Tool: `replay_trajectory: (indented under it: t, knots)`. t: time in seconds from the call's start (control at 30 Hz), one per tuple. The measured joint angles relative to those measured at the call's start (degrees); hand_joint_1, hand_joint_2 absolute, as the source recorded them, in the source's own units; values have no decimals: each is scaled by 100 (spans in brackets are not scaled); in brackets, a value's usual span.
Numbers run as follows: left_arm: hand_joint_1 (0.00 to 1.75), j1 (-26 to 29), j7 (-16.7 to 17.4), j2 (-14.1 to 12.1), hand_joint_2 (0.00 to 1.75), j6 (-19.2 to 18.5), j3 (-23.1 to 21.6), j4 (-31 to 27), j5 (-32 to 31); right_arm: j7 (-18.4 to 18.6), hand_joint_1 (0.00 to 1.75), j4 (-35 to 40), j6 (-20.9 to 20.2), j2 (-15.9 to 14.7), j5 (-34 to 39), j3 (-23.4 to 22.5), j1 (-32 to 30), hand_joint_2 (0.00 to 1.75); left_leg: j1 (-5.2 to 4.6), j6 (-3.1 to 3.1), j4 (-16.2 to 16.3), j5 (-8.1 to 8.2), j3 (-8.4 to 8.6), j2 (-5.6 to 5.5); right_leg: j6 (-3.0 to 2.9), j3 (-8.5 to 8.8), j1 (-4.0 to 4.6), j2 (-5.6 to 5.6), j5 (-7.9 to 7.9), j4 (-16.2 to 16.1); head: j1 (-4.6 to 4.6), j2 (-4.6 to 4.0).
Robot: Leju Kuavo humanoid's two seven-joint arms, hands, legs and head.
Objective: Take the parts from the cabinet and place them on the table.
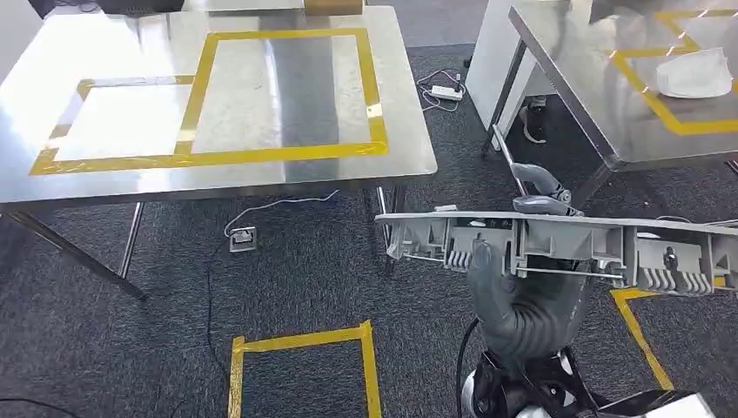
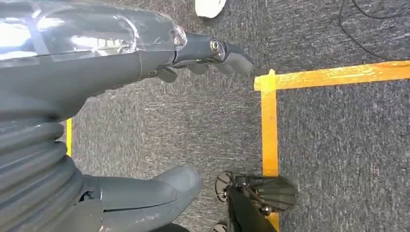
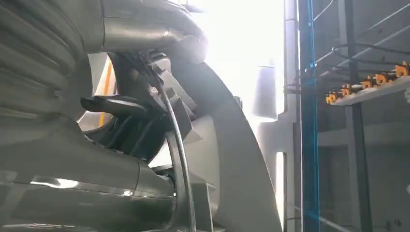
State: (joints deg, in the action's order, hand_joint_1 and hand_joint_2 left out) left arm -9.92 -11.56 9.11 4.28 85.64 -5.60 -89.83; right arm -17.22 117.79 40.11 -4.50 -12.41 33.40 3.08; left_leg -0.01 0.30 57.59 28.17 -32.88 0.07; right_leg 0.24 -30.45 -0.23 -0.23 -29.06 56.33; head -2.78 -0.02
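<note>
Ahead of the robot, the wide steel worktop with yellow tape rectangles [image 1: 218, 96] is standing on dark carpet. The right robot hand [image 1: 513, 283] is gripping the long grey ribbed plastic part [image 1: 557, 244] mid-span, level; it looks light, stiff, prone to tipping. The left robot hand [image 2: 145, 63] is hanging with fingers apart, holding nothing.

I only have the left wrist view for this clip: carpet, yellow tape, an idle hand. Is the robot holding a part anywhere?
Observer: Yes. The right hand grips a long grey part, held level.
Operator: Is a table close?
Observer: A steel table with yellow tape outlines stands ahead and to the left.
Operator: Is anything already on it?
Observer: Nothing I can see inside the outlines. A second table to the right carries a white object.
</note>
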Motion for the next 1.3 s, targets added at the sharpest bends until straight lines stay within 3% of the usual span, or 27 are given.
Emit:
replay_trajectory:
  t: [0.2, 0.47, 0.53, 0.6, 0.67, 0.7, 0.73, 0.77, 0.8, 0.87, 0.93, 0.97, 1.03, 1.1, 1.2, 1.23, 1.27, 1.3]
  knots:
    - [0, 0, -7, 0, 175, -9, 0, 0, 0, -7, 175, 0, 0, 0, 4, 0, 0, 175, -2, 0, 0, 0, 0, 0, 0, 0, -3, 0, 0, 0, 4, 0]
    - [0, 0, 11, -15, 175, -44, 0, 0, 0, -33, 175, 0, 0, -2, 48, 0, 2, 175, -52, 105, 35, 51, -6, 2, 113, 39, -46, -7, 5, -30, 31, 0]
    - [0, 0, 11, -15, 175, -46, 0, 0, 0, -42, 175, 2, 0, -2, 50, 0, 3, 175, -13, 169, -25, 62, 77, -3, 169, 64, -45, -1, 38, 70, 33, 0]
    - [0, -3, 11, -9, 175, -50, 0, 0, -2, -46, 175, 4, 0, -2, 50, 2, 14, 175, 16, 198, -89, 68, 194, 2, 206, -79, -49, 10, -163, 418, -15, 0]
    - [0, -3, 11, -9, 175, -50, 0, 0, -2, -55, 175, 2, 0, -2, 52, 0, 6, 175, 8, 219, -87, 87, 222, 6, 239, -547, -67, 12, -571, 1264, -81, 0]
    - [0, 0, 11, -7, 175, -50, 2, 0, -2, -55, 175, 0, 0, -4, 54, 0, -7, 175, 0, 226, -84, 101, 228, 6, 254, -777, -69, 12, -689, 1621, -90, 0]
    - [0, 5, 11, -9, 175, -50, 2, -2, -2, -55, 175, -2, 0, -4, 54, 0, -12, 175, -4, 221, -82, 121, 242, 4, 256, -908, -70, 12, -679, 1756, -103, 0]
    - [0, 11, 11, -7, 175, -50, 2, 0, 0, -55, 175, -2, 0, -4, 54, 0, -13, 175, -5, 206, -82, 142, 273, 0, 245, -903, -70, 11, -531, 1646, -114, 0]
    - [0, 13, 11, -7, 175, -50, 2, 0, -2, -55, 175, -2, 0, -4, 54, 0, -11, 175, -5, 192, -81, 176, 318, -4, 225, -797, -69, 11, -275, 1343, -129, 0]
    - [0, 13, 11, 0, 175, -50, 2, 0, 0, -55, 175, -2, 0, -7, 54, 0, -11, 175, -5, 150, -86, 258, 434, -8, 164, -406, -67, 10, 402, 322, -173, 0]
    - [0, 4, 13, 4, 175, -52, 2, -2, -2, -57, 175, -2, 0, -7, 54, 0, 4, 175, -11, 87, -83, 300, 419, -2, 89, -401, 6, -3, 28, 103, -162, 0]
    - [0, 5, 20, 9, 175, -52, 2, 0, -2, -59, 175, 2, -2, -11, 54, 0, -18, 175, -13, 37, -88, 332, 422, 7, 4, -358, 8, 10, 223, 123, -197, 0]
    - [0, 16, 17, 13, 175, -52, 2, 0, -2, -59, 175, 0, 0, -18, 54, -2, -26, 175, -22, -19, -44, 343, 523, 15, -61, -285, -4, 12, 185, 104, -146, 0]
    - [0, -1, 11, 7, 175, -50, 2, 0, -2, -59, 175, 4, 0, -17, 50, 0, -8, 175, -3, -67, 308, 427, 376, -4, -108, -154, -44, 4, 168, 43, -107, 0]
    - [0, -2, 13, 7, 175, -52, 2, 2, -2, -59, 175, 0, 0, -17, 52, -2, -12, 175, 47, -139, 1495, 909, -410, -14, -146, -88, -34, -1, 70, 43, 20, 0]
    - [0, 11, 15, 7, 175, -50, 2, 2, -2, -59, 175, 0, 0, -20, 54, -2, -15, 175, 54, -153, 1685, 966, -610, -13, -144, -50, -34, 6, 28, 46, 29, 0]
    - [0, 23, 20, 7, 175, -50, 2, 0, -2, -59, 175, -2, 0, -20, 59, -2, -17, 175, 61, -173, 1629, 859, -686, -11, -130, 12, -37, 20, -18, 48, 46, 0]
    - [0, 28, 22, 4, 175, -50, 2, 2, -2, -59, 175, -2, 0, -20, 63, -2, -17, 175, 68, -180, 1378, 628, -654, -9, -110, 86, -41, 25, -73, 48, 63, 0]
